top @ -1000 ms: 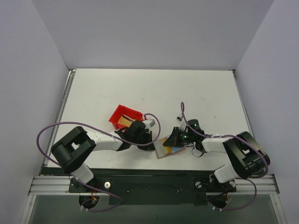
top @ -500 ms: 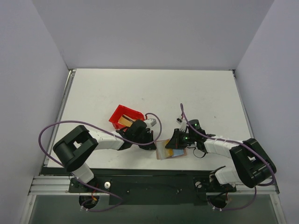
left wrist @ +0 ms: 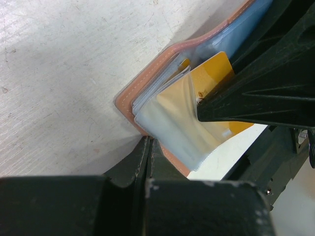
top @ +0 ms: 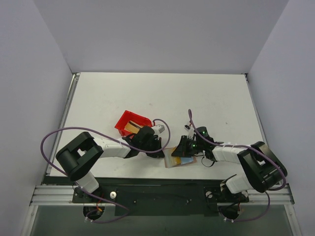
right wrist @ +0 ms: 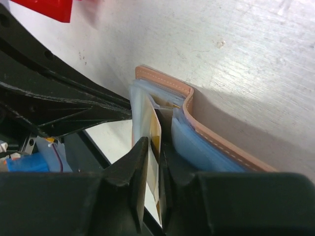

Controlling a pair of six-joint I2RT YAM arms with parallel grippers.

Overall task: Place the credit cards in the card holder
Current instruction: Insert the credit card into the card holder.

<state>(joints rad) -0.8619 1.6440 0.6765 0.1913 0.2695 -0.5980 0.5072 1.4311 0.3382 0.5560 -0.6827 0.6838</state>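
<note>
The card holder [top: 173,160] lies open on the table between my two grippers, its brown edge [left wrist: 147,81] and light blue sleeves showing. A gold credit card [left wrist: 216,73] stands partly inside a clear sleeve. My right gripper [right wrist: 152,142] is slightly open around this card [right wrist: 156,129], over the holder's brown rim [right wrist: 167,81]. My left gripper [left wrist: 147,140] is shut, its tips pressed on the holder's left edge, with nothing seen between them. From above, the left gripper [top: 160,153] sits at the holder's left side and the right gripper [top: 181,149] at its top.
A red bin [top: 129,119] stands just behind the left gripper with more gold cards [top: 131,128] in it; its corner [right wrist: 44,7] shows in the right wrist view. The table's near edge lies close below the holder. Purple cables loop over both arms.
The right gripper has crept a little left over the holder, card still between its jaws. The holder has turned slightly flatter. The left gripper has stayed put.
</note>
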